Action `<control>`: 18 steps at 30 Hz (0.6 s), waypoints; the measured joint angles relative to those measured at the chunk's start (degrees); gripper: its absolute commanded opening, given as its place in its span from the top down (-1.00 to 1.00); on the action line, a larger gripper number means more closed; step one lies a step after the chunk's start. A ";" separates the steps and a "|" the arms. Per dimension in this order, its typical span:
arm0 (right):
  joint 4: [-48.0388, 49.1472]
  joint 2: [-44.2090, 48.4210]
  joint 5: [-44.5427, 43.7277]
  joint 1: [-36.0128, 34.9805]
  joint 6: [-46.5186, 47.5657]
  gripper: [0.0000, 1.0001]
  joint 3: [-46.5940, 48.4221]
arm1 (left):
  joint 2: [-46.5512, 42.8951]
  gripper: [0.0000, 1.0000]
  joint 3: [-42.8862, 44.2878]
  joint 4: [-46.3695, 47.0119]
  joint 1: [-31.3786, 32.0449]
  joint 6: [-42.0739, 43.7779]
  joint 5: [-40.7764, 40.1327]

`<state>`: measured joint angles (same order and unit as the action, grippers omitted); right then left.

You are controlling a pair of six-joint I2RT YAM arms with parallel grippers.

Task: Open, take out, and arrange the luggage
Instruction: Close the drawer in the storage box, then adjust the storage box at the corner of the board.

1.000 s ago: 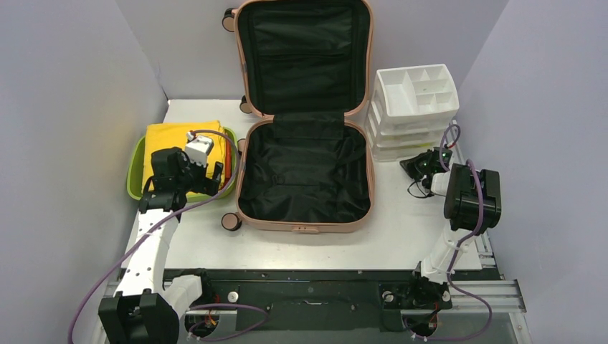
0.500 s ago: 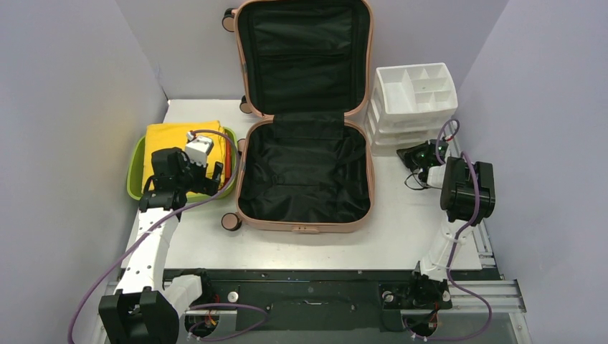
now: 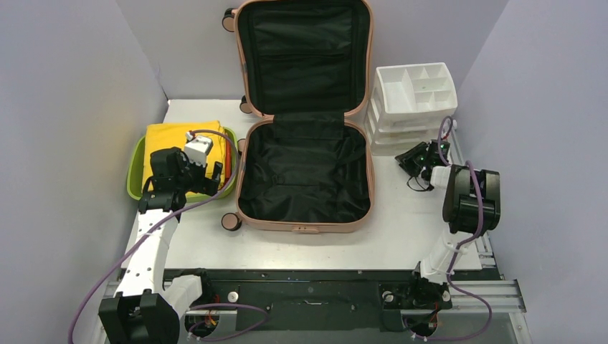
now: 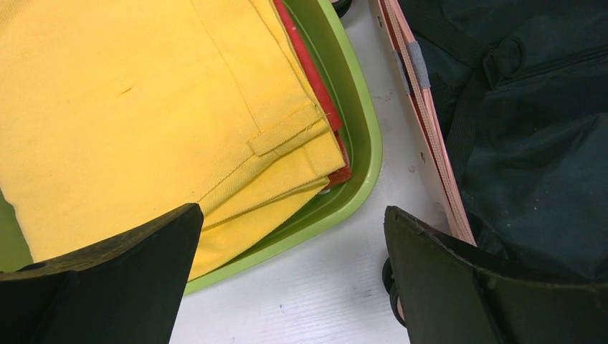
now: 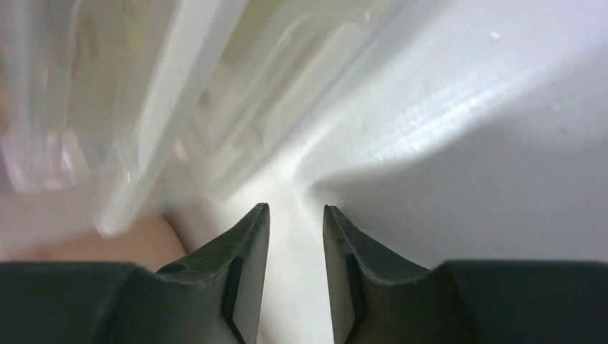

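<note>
Luggage (image 3: 305, 172) lies open in the middle of the table (image 3: 401, 229), long axis toward the back wall. The left end effector (image 4: 292, 211), wide open and empty above the green tub (image 4: 362, 143), hangs just beside its right rim. It is nearer than the right end effector (image 5: 295, 211), which is slightly parted and empty by the white drawer organizer (image 3: 416, 100).

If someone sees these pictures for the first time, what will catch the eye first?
First comes the salmon-pink suitcase, lying wide open in the middle of the table, black inside and empty. Next is the bright yellow folded cloth in the lime-green tub to its left. The white drawer organizer stands to its right, at the back.
</note>
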<state>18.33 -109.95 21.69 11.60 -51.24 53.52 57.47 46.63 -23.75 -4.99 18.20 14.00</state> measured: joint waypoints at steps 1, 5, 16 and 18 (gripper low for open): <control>-2.12 1.31 -0.24 0.00 1.99 0.37 -0.28 | -0.02 -0.93 0.00 0.00 0.00 0.00 0.07; -10.45 9.70 -1.07 0.46 11.41 0.43 -2.64 | -0.04 -0.93 0.00 0.00 0.00 0.00 0.63; -12.81 21.99 4.66 2.69 12.46 0.76 -2.47 | -1.16 -0.93 0.00 -0.02 -0.02 -0.02 2.21; -12.76 21.92 4.76 1.20 11.15 0.78 -0.61 | -1.33 -0.93 0.00 -0.02 -0.02 -0.02 2.32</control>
<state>5.56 -88.03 26.46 12.80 -40.10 52.90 56.14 46.63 -23.77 -5.02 18.17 16.32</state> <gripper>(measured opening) 0.124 0.964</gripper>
